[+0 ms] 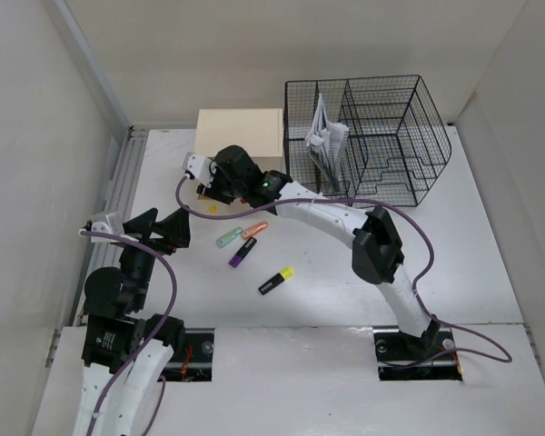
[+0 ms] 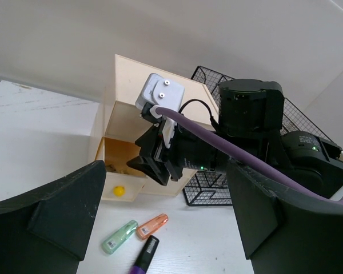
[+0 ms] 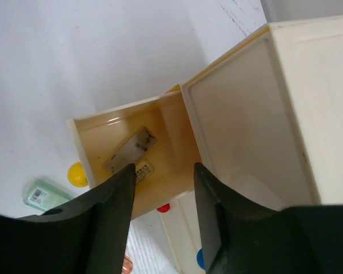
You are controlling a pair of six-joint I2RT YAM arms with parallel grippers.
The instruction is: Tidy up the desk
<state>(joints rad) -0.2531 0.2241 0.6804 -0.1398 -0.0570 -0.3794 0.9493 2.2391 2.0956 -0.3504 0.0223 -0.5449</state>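
The white desk (image 1: 463, 245) holds a green highlighter (image 1: 228, 238), an orange one (image 1: 255, 230), a purple one (image 1: 242, 253) and a yellow-capped black one (image 1: 277, 281). My right gripper (image 1: 203, 188) is partly open and empty, hovering over the pulled-out drawer (image 3: 123, 151) of the beige drawer box (image 1: 241, 133). The drawer has a yellow knob (image 3: 77, 174) and holds a small whitish flat piece (image 3: 130, 149). My left gripper (image 1: 163, 229) is open and empty, left of the highlighters. The green (image 2: 119, 237), orange (image 2: 153, 225) and purple (image 2: 144, 255) ones lie between its fingers in the left wrist view.
A black wire mesh organizer (image 1: 368, 136) with crumpled paper (image 1: 325, 134) stands at the back right, beside the drawer box. Drawers beside the open one show a red knob (image 3: 164, 208) and a blue knob (image 3: 200, 260). A metal rail (image 1: 118, 195) runs along the desk's left edge.
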